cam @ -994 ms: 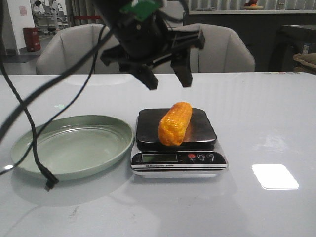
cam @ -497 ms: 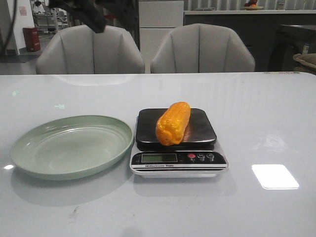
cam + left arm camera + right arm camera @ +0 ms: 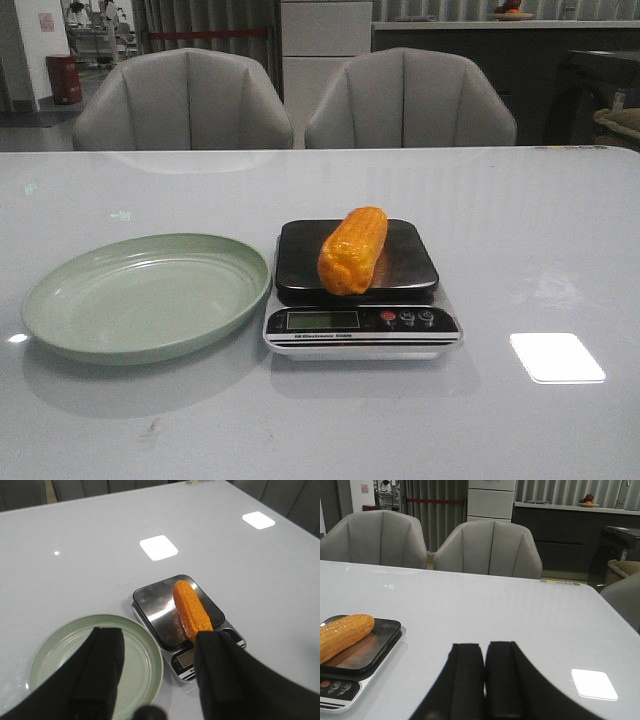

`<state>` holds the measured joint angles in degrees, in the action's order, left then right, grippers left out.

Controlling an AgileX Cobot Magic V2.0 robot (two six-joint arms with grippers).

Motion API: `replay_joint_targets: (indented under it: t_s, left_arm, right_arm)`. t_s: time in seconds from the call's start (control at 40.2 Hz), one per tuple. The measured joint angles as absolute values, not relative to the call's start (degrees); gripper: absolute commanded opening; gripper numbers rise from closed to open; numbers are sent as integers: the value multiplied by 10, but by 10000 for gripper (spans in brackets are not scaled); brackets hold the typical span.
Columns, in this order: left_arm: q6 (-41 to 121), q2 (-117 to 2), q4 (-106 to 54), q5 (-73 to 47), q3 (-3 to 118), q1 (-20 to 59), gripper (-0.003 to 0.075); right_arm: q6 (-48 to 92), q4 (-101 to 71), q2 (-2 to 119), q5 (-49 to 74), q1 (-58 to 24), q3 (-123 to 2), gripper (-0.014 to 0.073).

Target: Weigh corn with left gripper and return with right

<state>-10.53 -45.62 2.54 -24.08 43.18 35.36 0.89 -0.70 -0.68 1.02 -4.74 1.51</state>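
Corn (image 3: 353, 250) on scale (image 3: 360, 318) — plate (image 3: 146, 296) left

I'm getting even, bright indoor light; a ceiling lamp glares as a white patch on the glossy counter (image 3: 300, 430). Shadows are soft, and the near dark fingers (image 3: 102, 675) look blurred.

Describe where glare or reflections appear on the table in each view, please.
Front view: a bright rectangular light reflection on the table, right of the scale. Left wrist view: two such patches beyond the scale; the open left tool is dark and soft. Right wrist view: one patch beside the shut right tool; the corn is glossy.
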Motion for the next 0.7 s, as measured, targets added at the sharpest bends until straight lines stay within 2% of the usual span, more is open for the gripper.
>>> replay_joint_targets:
  t_s: [0.373, 0.472, 0.596, 0.696]
  left_arm:
    - [-86, -219, 49, -256, 311, 354, 382]
    - [-80, -161, 56, -257, 280, 354, 303]
    - [-76, -95, 61, -257, 250, 354, 99]
    - [-67, -50, 63, -257, 239, 354, 120]
  right_arm:
    - [9, -7, -7, 10, -47, 15, 166]
    - [9, -7, -7, 10, -47, 15, 166]
    - [9, -7, -7, 10, -47, 15, 166]
    - [9, -7, -7, 10, -47, 15, 166]
